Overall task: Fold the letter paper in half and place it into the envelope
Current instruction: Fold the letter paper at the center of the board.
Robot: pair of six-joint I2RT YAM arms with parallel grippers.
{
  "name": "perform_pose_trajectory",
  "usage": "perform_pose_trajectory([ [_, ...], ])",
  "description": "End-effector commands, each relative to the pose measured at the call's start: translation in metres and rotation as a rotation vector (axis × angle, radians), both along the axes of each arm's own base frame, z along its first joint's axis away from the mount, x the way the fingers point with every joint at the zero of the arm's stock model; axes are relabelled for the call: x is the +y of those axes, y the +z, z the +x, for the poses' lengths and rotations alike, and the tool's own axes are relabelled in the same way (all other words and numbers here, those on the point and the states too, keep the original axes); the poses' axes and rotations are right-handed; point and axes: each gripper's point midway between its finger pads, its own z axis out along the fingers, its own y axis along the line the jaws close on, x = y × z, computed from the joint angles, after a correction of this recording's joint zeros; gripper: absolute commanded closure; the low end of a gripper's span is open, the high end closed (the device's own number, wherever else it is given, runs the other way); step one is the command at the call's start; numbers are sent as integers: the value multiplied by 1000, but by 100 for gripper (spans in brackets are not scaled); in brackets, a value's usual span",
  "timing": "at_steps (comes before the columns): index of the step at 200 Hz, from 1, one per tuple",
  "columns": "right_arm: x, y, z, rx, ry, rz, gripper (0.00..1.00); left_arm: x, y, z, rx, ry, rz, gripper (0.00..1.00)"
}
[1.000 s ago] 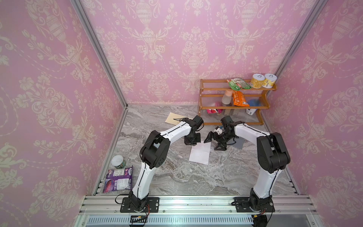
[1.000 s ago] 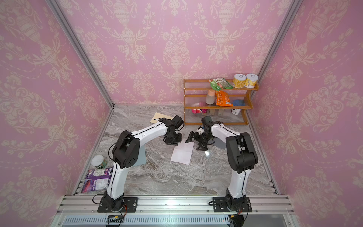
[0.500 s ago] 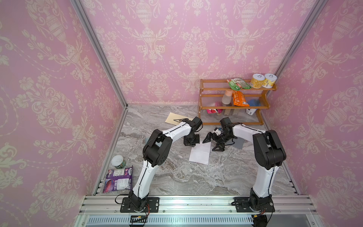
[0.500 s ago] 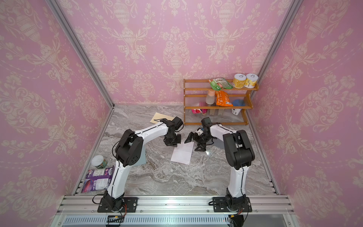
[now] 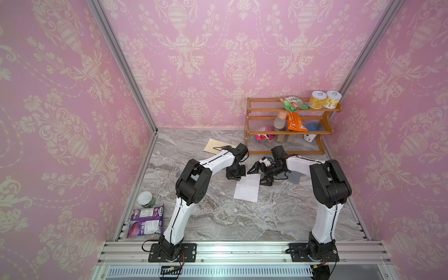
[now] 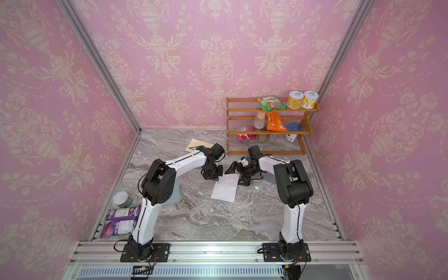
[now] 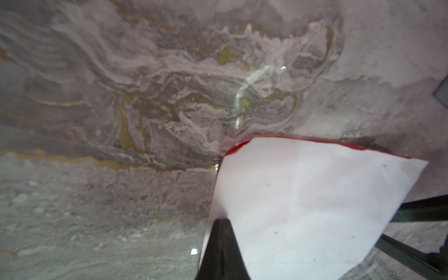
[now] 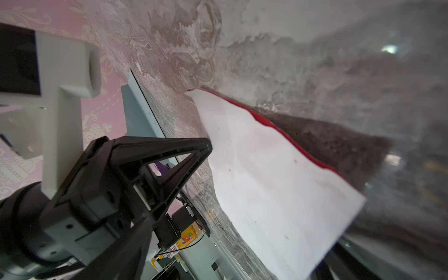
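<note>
Left pincer (image 5: 234,177) clamps a far corner of the paper (image 5: 247,190). Right pincer (image 5: 256,178) gapes apart just beside it.

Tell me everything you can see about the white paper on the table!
The white paper is a thin, plain rectangle on the marble table between the two arms. A red line shows along one edge in the wrist views. It is not flat: its far end is lifted and wavy, casting a shadow. The left tool is shut on one far corner, and the open right tool stands at the other.
</note>
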Motion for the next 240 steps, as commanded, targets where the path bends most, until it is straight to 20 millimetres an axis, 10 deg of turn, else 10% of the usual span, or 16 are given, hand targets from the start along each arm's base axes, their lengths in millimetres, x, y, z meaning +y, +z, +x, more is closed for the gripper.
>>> perform_pose_trajectory([
  [1, -10, -33, -14, 64, -57, -60, 8, 5, -30, -14, 72, -8, 24, 100],
  [71, -2, -40, -5, 56, -130, 19, 46, -9, -30, -17, 84, 35, -61, 100],
  [115, -5, -16, 4, 13, -162, 2, 96, -5, 43, 9, -66, 15, -52, 100],
  [158, -9, 49, 29, -69, -229, -18, 100, 31, 120, 31, -208, 133, -59, 2],
  [240, 2, 127, 115, -109, -493, 179, 100, 31, 171, 37, -234, 434, -359, 1],
])
